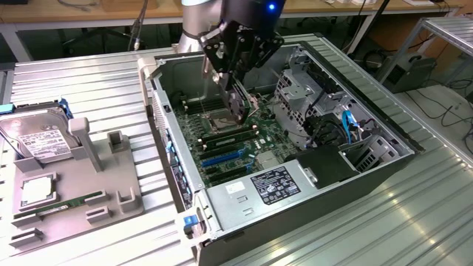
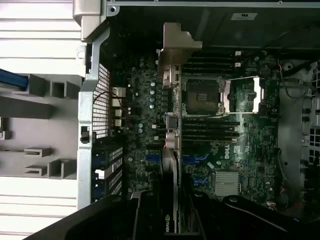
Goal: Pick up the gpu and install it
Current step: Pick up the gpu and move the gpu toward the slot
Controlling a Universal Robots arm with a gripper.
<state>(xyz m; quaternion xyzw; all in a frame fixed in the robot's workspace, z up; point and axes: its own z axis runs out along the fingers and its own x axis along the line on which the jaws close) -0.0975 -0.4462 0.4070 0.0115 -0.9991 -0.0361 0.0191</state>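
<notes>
The open case (image 1: 296, 216) lies on its side on the ribbed table (image 1: 88, 83), toward the exterior view's right. Inside it are the board (image 1: 260, 145), a socket (image 1: 220, 119), blue slots (image 1: 221, 159), a labelled power supply (image 1: 273, 185) at the near corner, and a drive cage (image 1: 296, 88) along the far wall. A grey holder (image 1: 118, 194) sits near the table's edge at the exterior view's left. It carries a hard drive (image 1: 37, 136), a square chip (image 1: 35, 191) and a green memory stick (image 1: 63, 204).

The gripper (image 1: 230, 83) has its claw clamped on the gpu (image 1: 238, 104), which hangs on edge inside the case over the board, just beside the socket. I cannot tell whether its lower end touches the board. The case walls stand well apart from the card on every side. The cage and cables crowd the side at the exterior view's right, while the board around the slots lies open.

In the wrist view the gpu (image 2: 171, 130) shows edge-on as a thin dark card. It runs between the socket (image 2: 202, 95) and the perforated rear wall (image 2: 100, 100). Its silvery-beige bracket (image 2: 175, 50) is at the end away from the claw.
</notes>
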